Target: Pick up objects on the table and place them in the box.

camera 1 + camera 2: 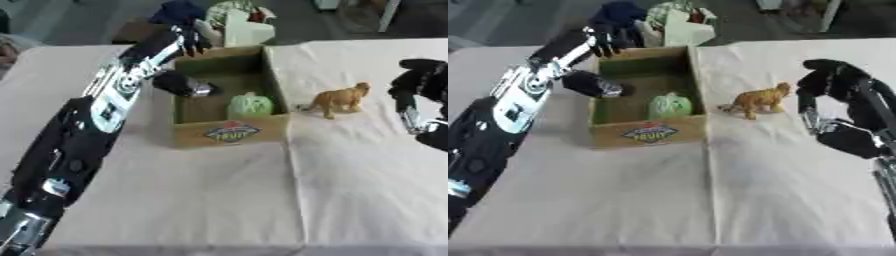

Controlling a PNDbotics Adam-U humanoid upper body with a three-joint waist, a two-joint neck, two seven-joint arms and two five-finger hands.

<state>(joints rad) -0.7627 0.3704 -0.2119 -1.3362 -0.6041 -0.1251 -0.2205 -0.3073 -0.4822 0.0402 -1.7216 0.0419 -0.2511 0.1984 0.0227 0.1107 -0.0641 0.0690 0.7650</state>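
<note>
A cardboard box [230,132] with a green lining and a fruit label stands at the table's middle back. Inside it lies a pale green and white thing [251,106]. An orange-brown toy tiger [339,99] stands on the cloth just right of the box. My left hand [162,50] stretches over the box's left wall, open, fingers [190,41] at the far-left corner, thumb [185,85] hanging inside the box. My right hand [830,77] hovers right of the tiger, apart from it, fingers drooping and holding nothing.
A dark blue thing [179,11] and a white and green bundle [241,22] sit beyond the box at the table's far edge. A pale cloth [219,200] covers the table, with bare room in front of the box.
</note>
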